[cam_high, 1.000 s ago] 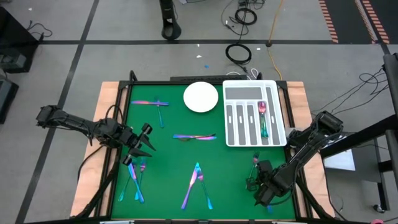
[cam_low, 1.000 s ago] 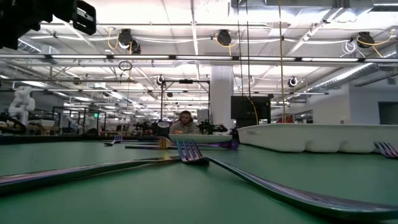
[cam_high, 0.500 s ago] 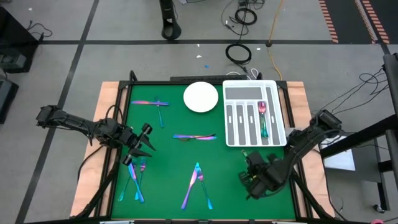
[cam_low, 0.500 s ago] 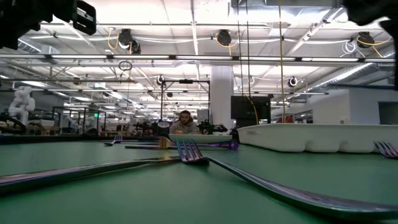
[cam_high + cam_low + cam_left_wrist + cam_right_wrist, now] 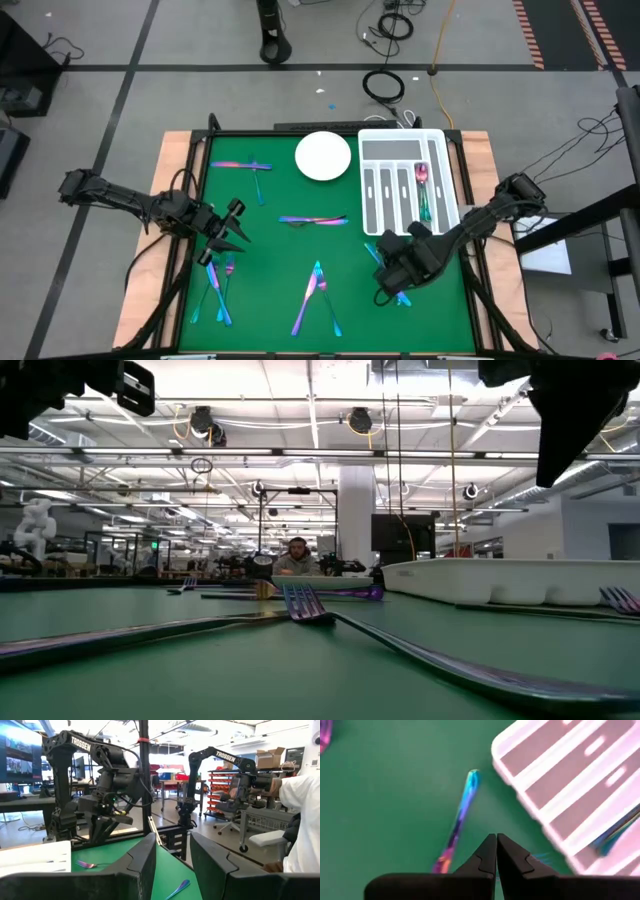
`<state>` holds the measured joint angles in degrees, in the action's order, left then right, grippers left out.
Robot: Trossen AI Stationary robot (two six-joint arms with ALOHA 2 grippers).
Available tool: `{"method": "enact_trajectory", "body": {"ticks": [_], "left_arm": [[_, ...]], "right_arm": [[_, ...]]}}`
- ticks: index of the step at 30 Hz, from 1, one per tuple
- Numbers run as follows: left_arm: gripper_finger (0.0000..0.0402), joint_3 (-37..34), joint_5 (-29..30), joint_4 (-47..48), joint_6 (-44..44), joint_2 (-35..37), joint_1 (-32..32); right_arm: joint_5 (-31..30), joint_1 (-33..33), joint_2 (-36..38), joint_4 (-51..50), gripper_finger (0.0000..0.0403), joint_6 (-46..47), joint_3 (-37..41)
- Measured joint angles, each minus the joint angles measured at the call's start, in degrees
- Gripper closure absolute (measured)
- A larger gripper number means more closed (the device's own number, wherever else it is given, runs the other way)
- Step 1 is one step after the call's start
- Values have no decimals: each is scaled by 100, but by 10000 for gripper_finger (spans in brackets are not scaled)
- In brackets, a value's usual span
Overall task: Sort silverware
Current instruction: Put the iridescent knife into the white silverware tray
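Observation:
The iridescent silverware lies scattered flat on the green mat: a pair near the far left (image 5: 254, 167), a pair at the middle (image 5: 313, 220), a crossed pair near the front (image 5: 318, 295), several at the near left (image 5: 218, 288). Two pieces lie in a slot of the white tray (image 5: 423, 192). My right gripper (image 5: 384, 276) hovers shut and empty over the mat, near the tray's near corner; one piece (image 5: 461, 816) lies on the mat just ahead of its fingertips (image 5: 496, 845). My left gripper (image 5: 230, 228) waits open above the mat's left side, above the near-left pieces.
The white slotted tray (image 5: 366, 212) sits at the far right of the mat, its near corner close to my right gripper (image 5: 580, 785). A white round plate (image 5: 323, 156) stands beside it at the far edge. A person's white sleeve (image 5: 302, 820) shows beyond the table.
My right gripper has travelled from the mat's near right corner toward the left and far edge, ending closer to the tray's near corner. In the low view it has come into sight at the upper right. The left arm and the other silverware have stayed put, but one piece has moved to the mat by the tray's near corner.

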<state>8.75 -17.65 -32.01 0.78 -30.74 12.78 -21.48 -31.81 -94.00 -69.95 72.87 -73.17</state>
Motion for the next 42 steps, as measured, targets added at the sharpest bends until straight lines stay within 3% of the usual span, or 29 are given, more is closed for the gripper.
{"method": "enact_trajectory", "body": {"ticks": [5, 9, 14, 19, 33, 42], "left_arm": [[281, 0, 4, 192, 25, 0, 0], [281, 0, 37, 362, 39, -2, 0], [281, 0, 37, 372, 44, 0, 0], [281, 0, 51, 377, 44, 0, 0], [281, 0, 103, 409, 44, 0, 0], [281, 0, 103, 422, 42, 0, 0]], "right_arm": [[380, -2, -8, 787, 387, 807, 224], [512, -13, -126, 1473, 346, 1059, 461], [600, 13, -313, 1597, 282, 1410, 696], [846, 24, -419, 1682, 249, 1596, 893], [1126, 20, -1122, 2115, 248, 1324, 1005], [1219, 24, -1319, 2380, 293, 1298, 989]]}}
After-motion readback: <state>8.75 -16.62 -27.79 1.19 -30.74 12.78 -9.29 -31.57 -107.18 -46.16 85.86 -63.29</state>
